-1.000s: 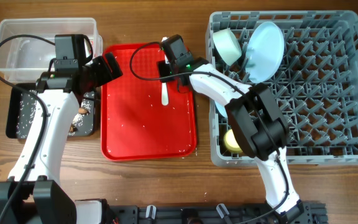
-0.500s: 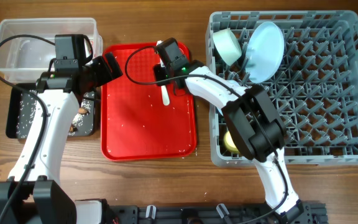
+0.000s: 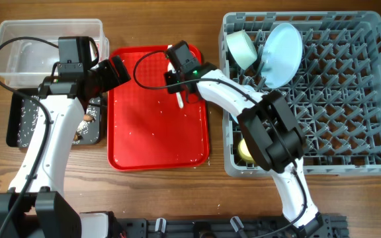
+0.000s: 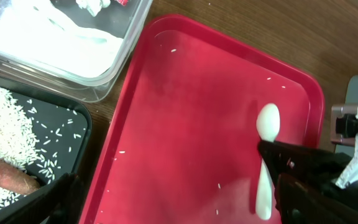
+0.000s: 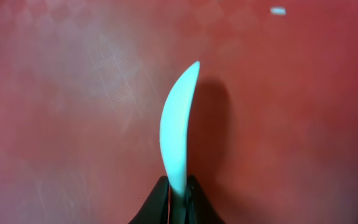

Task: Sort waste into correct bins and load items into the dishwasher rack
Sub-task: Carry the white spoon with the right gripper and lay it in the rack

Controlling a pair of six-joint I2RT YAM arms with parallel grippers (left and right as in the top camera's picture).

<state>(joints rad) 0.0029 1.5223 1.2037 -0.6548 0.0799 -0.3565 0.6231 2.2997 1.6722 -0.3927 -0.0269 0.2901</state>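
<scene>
My right gripper is shut on the middle of the white spoon over the upper middle of the red tray. In the right wrist view the spoon stands on edge between the fingertips. My left gripper is open and empty above the tray's left edge. The grey rack holds a mint bowl, a pale blue plate and a yellow cup. The clear tub and the black tray with rice stand at the left.
A few loose rice grains lie on the red tray. An orange-brown stick lies in the black tray among the rice. White tissue shows in the clear tub. The right arm reaches across the rack's left wall.
My right gripper has shifted slightly toward me with the spoon, whose bowl end has turned a little on the tray. The left arm has not moved.
</scene>
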